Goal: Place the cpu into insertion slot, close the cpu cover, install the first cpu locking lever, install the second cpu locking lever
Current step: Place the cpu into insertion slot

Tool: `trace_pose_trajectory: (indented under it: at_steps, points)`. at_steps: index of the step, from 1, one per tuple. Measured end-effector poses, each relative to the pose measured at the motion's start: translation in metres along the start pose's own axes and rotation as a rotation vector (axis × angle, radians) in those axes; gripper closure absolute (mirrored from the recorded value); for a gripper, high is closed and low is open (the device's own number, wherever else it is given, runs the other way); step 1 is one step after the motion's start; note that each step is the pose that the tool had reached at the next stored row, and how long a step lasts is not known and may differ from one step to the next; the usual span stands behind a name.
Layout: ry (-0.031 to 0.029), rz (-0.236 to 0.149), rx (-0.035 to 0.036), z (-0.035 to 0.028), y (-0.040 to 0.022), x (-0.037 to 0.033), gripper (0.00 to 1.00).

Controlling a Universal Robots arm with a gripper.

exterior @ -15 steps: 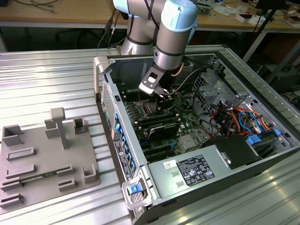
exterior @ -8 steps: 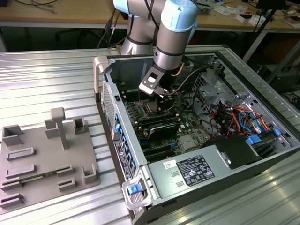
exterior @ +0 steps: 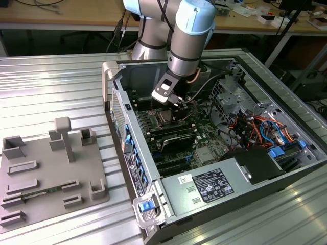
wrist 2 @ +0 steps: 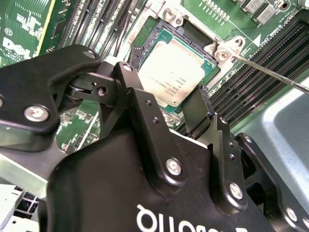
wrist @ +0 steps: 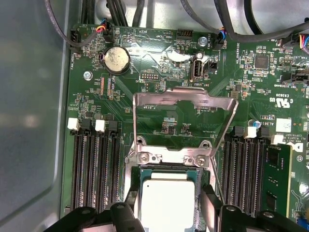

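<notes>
well, you have one cpu (wrist: 168, 198) seated in the one insertion slot (wrist 2: 190, 33), with the gripper (wrist: 169, 215) spread open astride it. the first wrist view shows one cpu cover (wrist: 186, 95) raised; the second wrist view adds one thin lever rod (wrist 2: 270, 72).

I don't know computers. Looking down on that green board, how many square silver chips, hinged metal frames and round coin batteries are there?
cpu: 1
cpu cover: 1
coin battery: 1
Total: 3
</notes>
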State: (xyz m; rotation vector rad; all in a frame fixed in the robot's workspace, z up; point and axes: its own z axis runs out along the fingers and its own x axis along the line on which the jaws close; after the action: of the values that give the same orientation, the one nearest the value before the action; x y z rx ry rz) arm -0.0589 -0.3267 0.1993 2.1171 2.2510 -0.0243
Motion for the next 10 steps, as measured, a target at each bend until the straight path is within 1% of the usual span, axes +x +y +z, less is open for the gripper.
trace_pose_trajectory:
  at_steps: [5, 10]
  points:
    - [0.0, 0.011, 0.0003, 0.0008, 0.0, -0.0001, 0.38]
    - [-0.0002, 0.011, 0.0005, 0.0008, -0.0001, -0.0013, 0.38]
